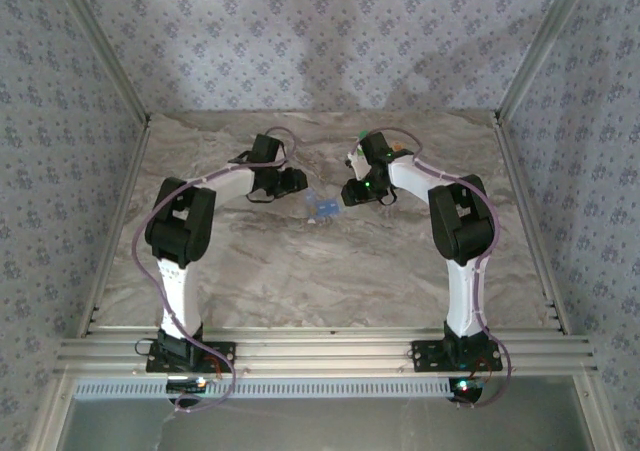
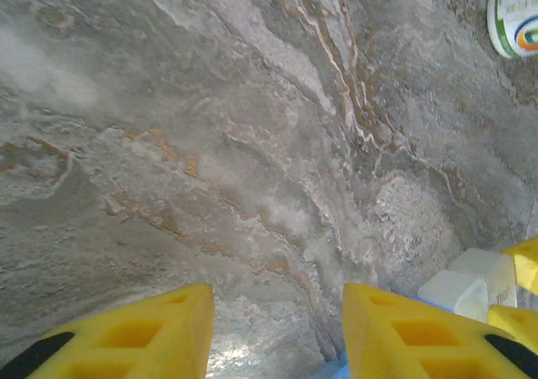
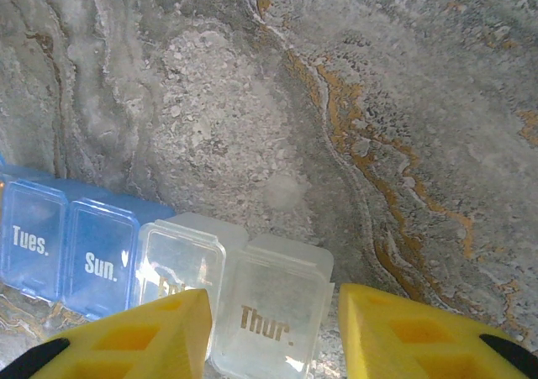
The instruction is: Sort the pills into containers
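the pill box (image 3: 101, 257) lies on the marble table (image 3: 378, 102) between the two arms, its lids reading "tues.", "sun." and "thur.". the right gripper (image 3: 273, 337) has its fingers apart astride the "thur." cell; whether they pinch it i cannot tell. the left gripper (image 2: 277, 337) stands apart over bare table, near a green-and-white bottle (image 2: 514, 13).

We're looking at a robot test cell here, a lab booth dressed up to feel like a home: a left arm (image 1: 185, 221) and a right arm (image 1: 460, 221), both white and black, are bolted to aluminium rails (image 1: 320, 353) at the near edge of a marble-look table (image 1: 320, 281). Floral blue-grey wallpaper (image 1: 320, 31) covers all three walls, but bare metal frame posts (image 1: 103, 46) run up the corners. That's a built rig, folks, not anybody's living room.
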Robot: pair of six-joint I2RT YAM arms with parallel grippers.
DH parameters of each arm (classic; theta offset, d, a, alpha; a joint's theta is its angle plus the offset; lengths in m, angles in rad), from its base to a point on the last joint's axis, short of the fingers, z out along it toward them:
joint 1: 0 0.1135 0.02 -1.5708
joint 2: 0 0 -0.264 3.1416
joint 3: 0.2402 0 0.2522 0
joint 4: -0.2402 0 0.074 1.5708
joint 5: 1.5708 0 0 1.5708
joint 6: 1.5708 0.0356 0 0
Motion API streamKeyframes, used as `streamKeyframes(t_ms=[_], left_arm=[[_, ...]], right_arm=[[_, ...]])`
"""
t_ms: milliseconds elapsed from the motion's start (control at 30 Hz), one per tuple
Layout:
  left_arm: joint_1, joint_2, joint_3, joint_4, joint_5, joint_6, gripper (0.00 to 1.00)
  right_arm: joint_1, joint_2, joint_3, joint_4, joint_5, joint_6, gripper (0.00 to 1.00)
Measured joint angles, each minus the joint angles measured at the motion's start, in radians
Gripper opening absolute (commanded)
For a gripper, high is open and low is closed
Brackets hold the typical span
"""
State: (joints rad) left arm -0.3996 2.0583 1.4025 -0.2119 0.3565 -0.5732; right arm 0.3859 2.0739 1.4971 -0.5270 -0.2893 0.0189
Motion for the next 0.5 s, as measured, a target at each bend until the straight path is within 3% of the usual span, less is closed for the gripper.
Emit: streamKeyframes(t_ms=[500], left_arm=[[-0.006, 0.006, 0.007, -0.001, 0.076, -0.013, 0.35]], right_arm=[[-0.001, 0.002, 0.0, 0.0, -0.005, 0.014, 0.45]])
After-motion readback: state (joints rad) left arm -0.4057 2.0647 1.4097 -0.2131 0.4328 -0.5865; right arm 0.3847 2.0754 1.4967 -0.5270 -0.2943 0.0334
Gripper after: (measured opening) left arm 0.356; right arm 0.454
